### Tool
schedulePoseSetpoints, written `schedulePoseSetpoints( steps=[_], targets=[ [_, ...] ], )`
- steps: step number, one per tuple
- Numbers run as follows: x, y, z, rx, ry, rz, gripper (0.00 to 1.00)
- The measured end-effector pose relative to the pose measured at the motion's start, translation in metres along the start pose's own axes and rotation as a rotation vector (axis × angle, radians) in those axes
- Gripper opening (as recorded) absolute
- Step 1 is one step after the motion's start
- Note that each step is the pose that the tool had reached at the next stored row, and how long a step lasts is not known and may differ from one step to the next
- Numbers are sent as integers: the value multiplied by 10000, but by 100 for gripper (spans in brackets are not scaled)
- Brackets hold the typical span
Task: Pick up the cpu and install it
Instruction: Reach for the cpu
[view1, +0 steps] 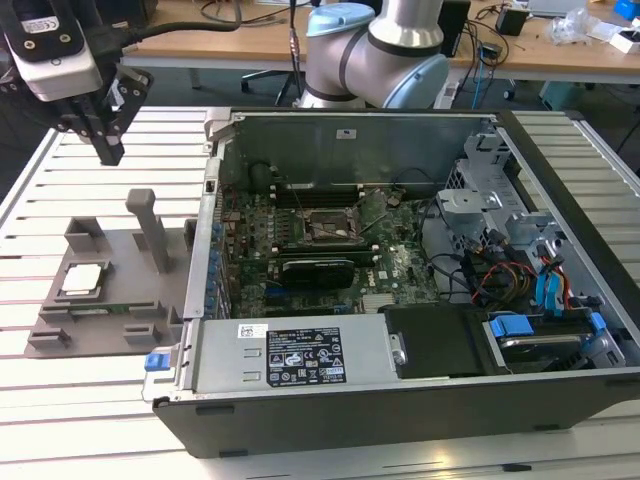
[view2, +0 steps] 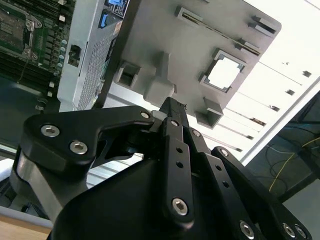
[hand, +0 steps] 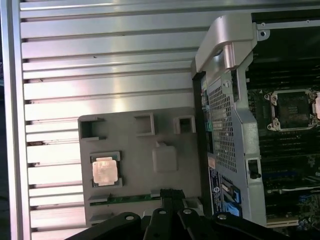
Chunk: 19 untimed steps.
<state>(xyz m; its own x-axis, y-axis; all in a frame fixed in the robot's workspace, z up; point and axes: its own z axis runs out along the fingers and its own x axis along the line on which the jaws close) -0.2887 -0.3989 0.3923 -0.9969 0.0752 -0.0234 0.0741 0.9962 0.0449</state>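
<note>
**CPU seated in tray; gripper clear of it and empty**

1. Exterior view, far left: the gripper (view1: 110, 155) hangs above the slatted metal table (view1: 60, 190), off the back edge of the grey plastic tray (view1: 130, 255). Its fingers (view1: 104, 135) are drawn together to a point with nothing between them. Both wrist views show the same closed tips (view2: 172, 104) (hand: 170, 192).

2. The cpu (view1: 82, 280) is a small, flat square chip. Its top plate is silvery-grey metal with a thin pale rim. In the first wrist view the plate (hand: 105, 170) has a warm dull sheen, and in the second wrist view it glares almost white (view2: 223, 73).

3. The cpu lies level in a square recess of the tray, framed by low raised corners. In the exterior view it sits at about 6 o'clock from the fingertips, well apart from them and not touching. It is at about 8 o'clock from the tray's tall upright post (view1: 150, 225).

4. Further right stands the open computer case (view1: 400, 400), just beside the tray. The motherboard (view1: 250, 240) is exposed inside it. The processor socket (view1: 330, 228) lies at roughly 3 o'clock from the cpu, and its frame holds no chip. A long black expansion card (view1: 318, 268) sits just at 6 o'clock of the socket.
</note>
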Motion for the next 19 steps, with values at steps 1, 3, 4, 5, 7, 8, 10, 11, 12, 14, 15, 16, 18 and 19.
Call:
schedulePoseSetpoints(
  steps=[1,3,4,5,7,8,10,11,12,14,15,16,18,19],
  targets=[
    [16,-1,0,1,0,0,11],
    [56,-4,-1,0,0,0,11],
    [68,-5,-1,0,0,0,11],
    [99,-7,-2,1,0,1,11],
    [135,-10,-2,0,-1,1,11],
    [146,-11,-2,0,0,1,11],
    [175,-13,-3,1,0,1,11],
    [188,-14,-2,0,0,1,11],
    [202,-15,-3,0,0,0,11],
    [235,-18,-3,1,1,1,11],
    [249,-19,-3,0,0,0,11],
    [260,-20,-3,1,0,0,11],
    [289,-22,-4,0,0,0,11],
    [309,-23,-4,1,0,0,11]
  ],
)
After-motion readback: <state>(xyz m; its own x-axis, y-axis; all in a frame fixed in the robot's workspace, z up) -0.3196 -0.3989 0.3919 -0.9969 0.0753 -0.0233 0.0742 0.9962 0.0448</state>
